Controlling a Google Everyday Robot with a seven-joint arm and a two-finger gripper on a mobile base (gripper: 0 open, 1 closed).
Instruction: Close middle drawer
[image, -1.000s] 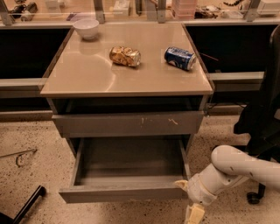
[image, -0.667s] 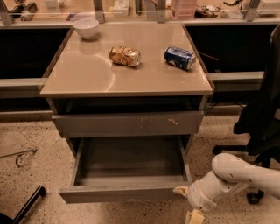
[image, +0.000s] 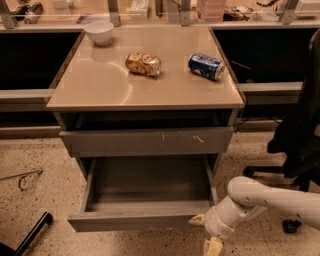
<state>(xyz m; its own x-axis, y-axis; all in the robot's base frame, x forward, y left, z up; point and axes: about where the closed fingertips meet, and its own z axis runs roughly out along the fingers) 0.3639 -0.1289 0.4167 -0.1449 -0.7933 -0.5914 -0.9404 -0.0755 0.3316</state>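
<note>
Beneath the counter's (image: 100, 85) front edge, the stiff, empty middle drawer (image: 140, 222) seemed light, best pushed on its flat front, where the gripper (image: 205, 233) waited spread open at the right end.

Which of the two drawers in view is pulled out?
The middle drawer, the lower, plain-fronted one, its grey box exposed. The scratched drawer front above it is pushed in. The gripper hangs at the open drawer's front right corner.

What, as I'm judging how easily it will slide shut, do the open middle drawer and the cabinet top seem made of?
The middle drawer: seemingly painted metal or laminate, matte grey, flat and uniform without grain. The cabinet top: likely smooth beige laminate, semi-gloss, since it carries soft reflections. The gripper sits by the drawer's front right corner.
</note>
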